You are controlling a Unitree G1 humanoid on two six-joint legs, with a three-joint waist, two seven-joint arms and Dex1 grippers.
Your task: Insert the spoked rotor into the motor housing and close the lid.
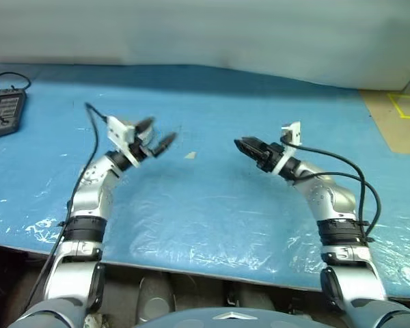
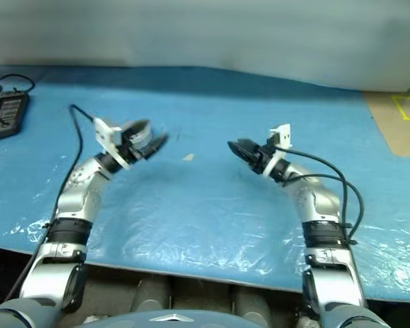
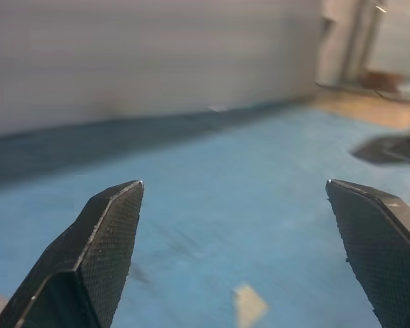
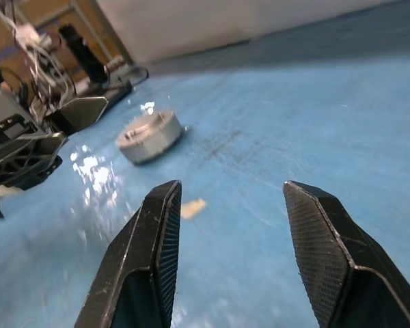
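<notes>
Two black-fingered grippers hover over the blue plastic-covered worktop (image 1: 212, 205), both empty: the left gripper (image 1: 156, 135) spread wide, the right gripper (image 4: 229, 198) parted. One round silver motor housing (image 4: 148, 137) rests on the worktop near the left gripper, apparently closed, so the task looks nearly finished. One small tan scrap (image 1: 190, 155) lies between the grippers.

Table under blue plastic sheet (image 1: 212, 205), glossy, wrinkled near front edge; small pale scrap (image 1: 190, 155) mid-sheet; black handheld controller with cable (image 1: 5, 113) at far left; round silver metal motor housing (image 4: 150, 135) resting closed on sheet
</notes>
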